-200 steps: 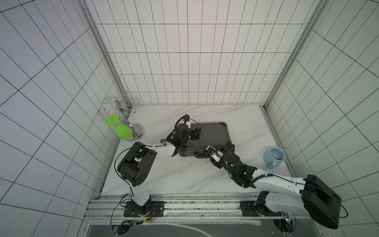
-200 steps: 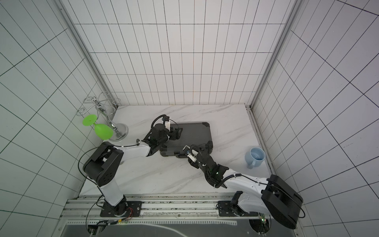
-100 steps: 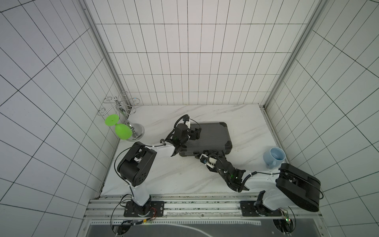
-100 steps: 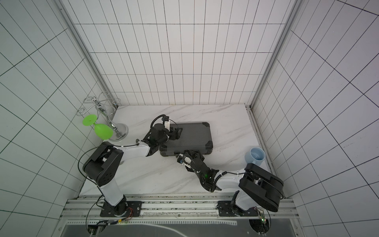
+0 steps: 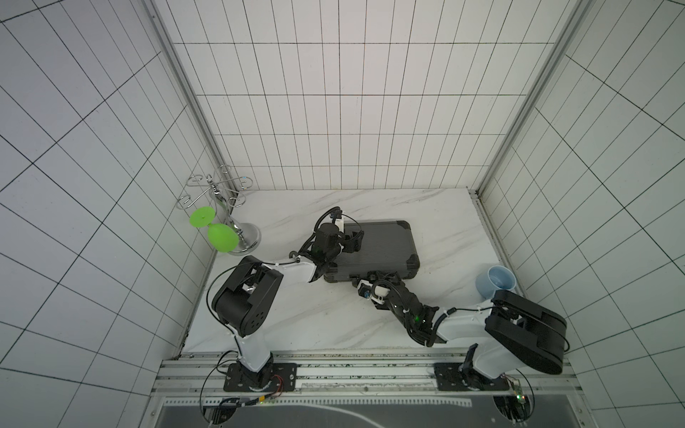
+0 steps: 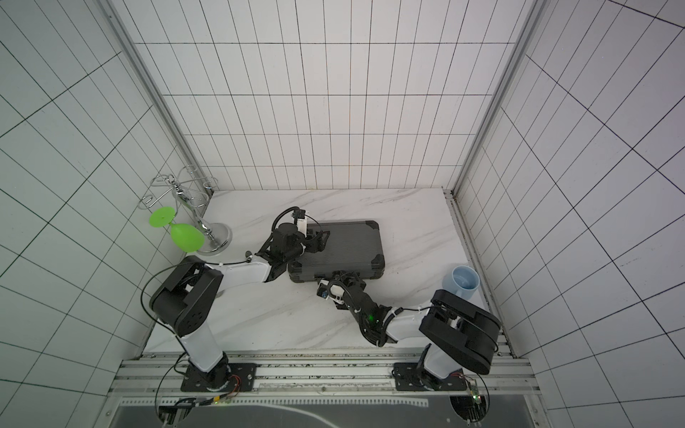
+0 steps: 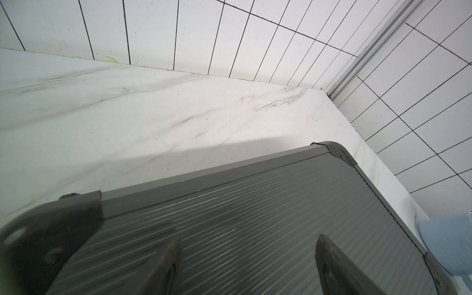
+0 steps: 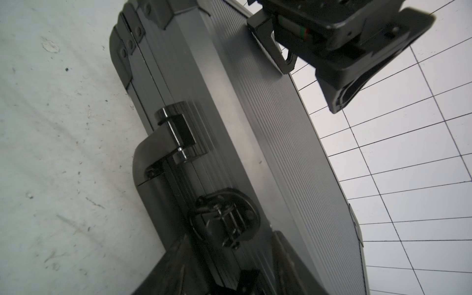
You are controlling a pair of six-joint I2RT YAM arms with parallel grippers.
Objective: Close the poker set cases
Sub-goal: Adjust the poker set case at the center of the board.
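Both top views look steeply down from high above the rail point(image 5: 352, 372) end, showing you the whole marble table point(image 5: 326, 315), nearly alike. Your left wrist view skims close over the case point(image 7: 255, 229) toward the back wall point(image 7: 204, 30); your right wrist view hugs its front edge, sharing the lid.

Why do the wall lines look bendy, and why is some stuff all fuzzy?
Left wrist view: the lens bends the tile lines, and the case has a fuzzy near corner cap, likely too close. Right wrist view: the latch looks soft, the bottom edge fuzzier. Both top views: sharp, evenly lit.
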